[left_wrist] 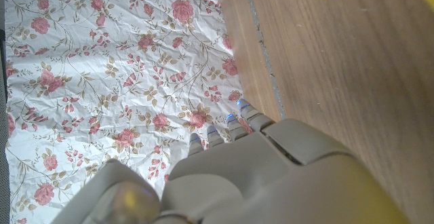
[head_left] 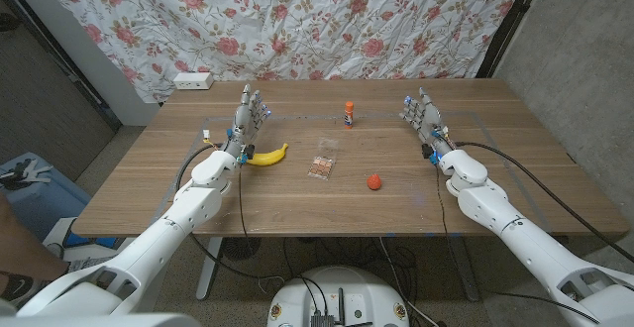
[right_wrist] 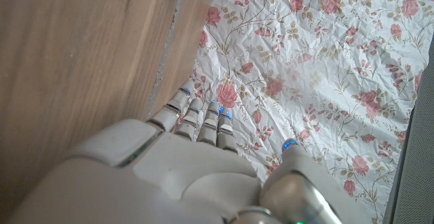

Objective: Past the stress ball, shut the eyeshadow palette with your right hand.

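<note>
I see matt wood-grain table (head_left: pixel 297 203), creased floral cloth backdrop (head_left: pixel 297 20), smooth glossy plastic shells on my hands.

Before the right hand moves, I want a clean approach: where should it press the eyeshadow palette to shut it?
The eyeshadow palette lies low and flat at mid-table, just left of the red stress ball. Its hinge and lid are too small to make out. Likely best: bring the open right hand in from above, clear of the ball, and press down on top.

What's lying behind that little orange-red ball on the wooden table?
Behind the small orange-red ball, farther back, stands an orange-capped small bottle. To its left lies a flat open palette with reddish pans. Nothing there is covered.
</note>
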You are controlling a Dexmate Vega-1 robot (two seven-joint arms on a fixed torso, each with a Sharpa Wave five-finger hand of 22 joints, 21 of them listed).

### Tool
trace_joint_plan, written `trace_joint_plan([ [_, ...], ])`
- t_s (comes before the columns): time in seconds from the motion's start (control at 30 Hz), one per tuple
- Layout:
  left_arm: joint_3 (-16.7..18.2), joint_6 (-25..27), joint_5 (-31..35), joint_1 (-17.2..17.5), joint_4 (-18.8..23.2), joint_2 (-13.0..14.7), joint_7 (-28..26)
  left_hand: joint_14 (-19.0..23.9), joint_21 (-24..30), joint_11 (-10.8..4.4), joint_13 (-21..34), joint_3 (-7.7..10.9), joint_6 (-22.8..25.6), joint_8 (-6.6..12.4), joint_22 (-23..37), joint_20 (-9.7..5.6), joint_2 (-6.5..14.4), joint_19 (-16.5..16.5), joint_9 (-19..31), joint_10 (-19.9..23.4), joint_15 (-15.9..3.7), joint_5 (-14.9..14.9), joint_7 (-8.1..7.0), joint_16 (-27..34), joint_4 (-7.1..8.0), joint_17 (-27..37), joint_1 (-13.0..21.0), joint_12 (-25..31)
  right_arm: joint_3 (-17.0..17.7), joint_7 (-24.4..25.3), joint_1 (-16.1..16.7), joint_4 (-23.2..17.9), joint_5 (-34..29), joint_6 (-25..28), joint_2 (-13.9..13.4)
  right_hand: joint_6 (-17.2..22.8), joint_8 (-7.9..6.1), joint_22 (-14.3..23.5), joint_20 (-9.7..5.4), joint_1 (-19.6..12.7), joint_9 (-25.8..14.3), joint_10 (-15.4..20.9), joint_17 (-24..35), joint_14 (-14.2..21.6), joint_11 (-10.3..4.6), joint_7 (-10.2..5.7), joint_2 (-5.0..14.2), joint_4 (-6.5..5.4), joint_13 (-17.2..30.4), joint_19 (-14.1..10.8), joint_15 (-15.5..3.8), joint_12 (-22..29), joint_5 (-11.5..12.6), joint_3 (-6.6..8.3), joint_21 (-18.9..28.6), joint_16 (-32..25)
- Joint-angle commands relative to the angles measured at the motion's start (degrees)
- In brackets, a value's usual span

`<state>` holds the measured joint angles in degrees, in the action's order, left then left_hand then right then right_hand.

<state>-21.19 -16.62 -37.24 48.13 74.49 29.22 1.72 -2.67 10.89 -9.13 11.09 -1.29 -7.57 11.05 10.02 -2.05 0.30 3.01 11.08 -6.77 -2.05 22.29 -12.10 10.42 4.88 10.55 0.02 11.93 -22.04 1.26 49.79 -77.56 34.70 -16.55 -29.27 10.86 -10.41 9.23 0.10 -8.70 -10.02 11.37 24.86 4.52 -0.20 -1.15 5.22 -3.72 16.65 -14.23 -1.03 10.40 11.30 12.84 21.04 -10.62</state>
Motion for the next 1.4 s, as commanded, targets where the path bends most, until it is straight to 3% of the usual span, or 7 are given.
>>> trace_joint_plan([
  [0.03,-0.01,0.00,0.02,0.00,0.00,-0.01,-0.06,-0.40,0.38,-0.42,0.17,0.06,-0.12,0.32,0.22,-0.46,0.12,0.48,0.17,0.01,-4.15,0.36,-0.49,0.44,0.42,0.16,0.75,0.28,-0.85,4.61,2.55,-4.88,-3.78,-0.31,-0.51,0.52,-0.42,0.24,-0.24,-0.27,-0.24,0.36,0.02,0.30,-0.07,0.09,0.15,0.06,0.00,-0.37,0.01,0.29,0.43,0.45,0.12,-0.35],
  [0.57,-0.01,-0.03,0.02,0.00,-0.03,-0.02,-0.04,-0.39,0.38,-0.32,0.17,0.07,-0.12,0.31,0.22,-0.41,0.12,0.50,0.17,-0.03,-4.15,0.36,-0.49,0.44,0.42,0.16,0.75,0.27,-0.54,6.27,4.51,-9.78,-6.12,0.38,-2.73,0.67,-0.43,0.23,-0.60,-0.67,-0.20,0.06,-0.93,0.02,-0.05,-0.01,0.53,0.56,-0.73,0.02,-0.24,0.30,0.71,0.99,-0.89,-0.24],
  [0.83,0.00,-0.01,0.01,0.01,-0.01,-0.01,-0.05,-0.40,0.37,-0.45,0.17,0.07,-0.12,0.31,0.22,-0.43,0.11,0.45,0.17,0.02,-4.13,0.37,-0.49,0.43,0.41,0.16,0.75,0.29,-0.32,8.03,5.95,-14.23,-8.05,3.19,-5.09,0.59,-0.37,0.23,-0.82,-0.81,-0.19,-0.57,-1.47,-0.59,0.10,-0.02,0.71,0.81,-1.16,0.64,-0.07,0.17,0.79,1.27,-1.65,-0.06],
  [1.4,-0.01,-0.03,0.02,-0.01,-0.04,-0.03,-0.04,-0.41,0.39,-0.39,0.17,0.08,-0.12,0.31,0.22,-0.47,0.12,0.51,0.17,0.02,-4.08,0.37,-0.49,0.43,0.42,0.16,0.75,0.29,-1.58,8.87,6.38,-19.10,-12.49,7.18,-8.12,-0.34,-0.07,0.23,-1.16,-0.92,-0.18,-1.62,-2.34,-1.55,0.48,0.11,0.86,1.21,-1.86,1.60,-0.09,0.07,0.84,1.67,-2.94,0.07],
])
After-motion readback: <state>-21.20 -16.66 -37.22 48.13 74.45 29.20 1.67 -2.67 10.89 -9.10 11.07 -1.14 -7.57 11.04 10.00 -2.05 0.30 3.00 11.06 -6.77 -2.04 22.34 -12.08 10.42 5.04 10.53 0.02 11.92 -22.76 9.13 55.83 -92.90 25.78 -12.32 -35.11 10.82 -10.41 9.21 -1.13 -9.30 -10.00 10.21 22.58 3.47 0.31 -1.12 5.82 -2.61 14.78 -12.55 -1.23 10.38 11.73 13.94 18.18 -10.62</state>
